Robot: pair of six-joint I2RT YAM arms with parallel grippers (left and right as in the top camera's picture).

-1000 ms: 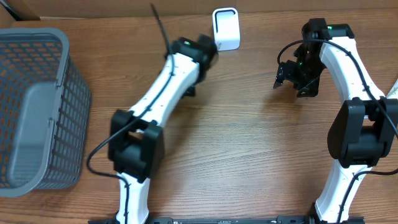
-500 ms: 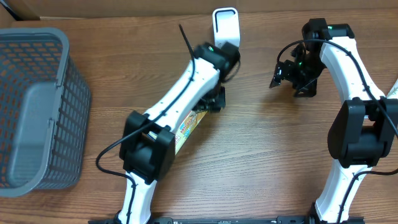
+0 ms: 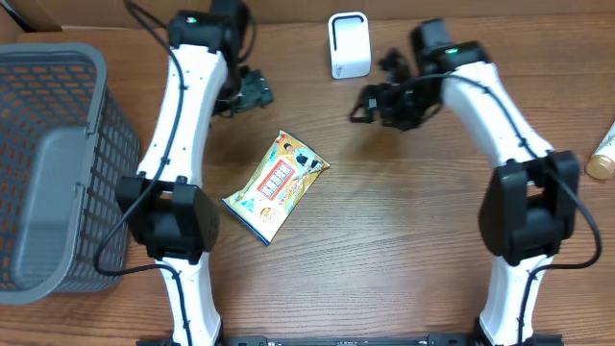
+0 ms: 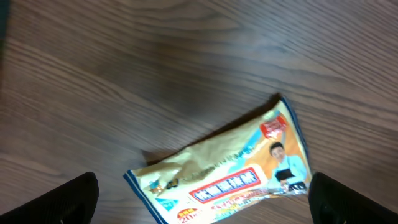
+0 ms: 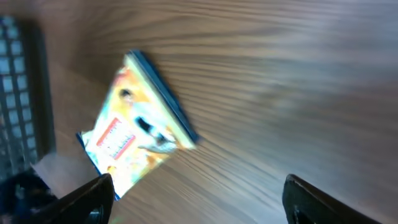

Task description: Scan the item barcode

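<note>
Packet loose on table, scan looks not done.
Snack packet [image 3: 277, 185] lies flat at 7 o'clock from the scanner [image 3: 349, 44], well apart; left gripper [image 3: 252, 91] and right gripper [image 3: 373, 99] both wide, empty; pick-up and barcode presentation likely left.

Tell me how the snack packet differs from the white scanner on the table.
The snack packet is brightly printed in yellow, orange and blue; the white scanner is plain. The snack packet lies flat and slanted near the middle of the wooden table; the white scanner sits square at its far edge. Seen from overhead, the snack packet is the longer of the two. Both rest on the table, well apart.
</note>
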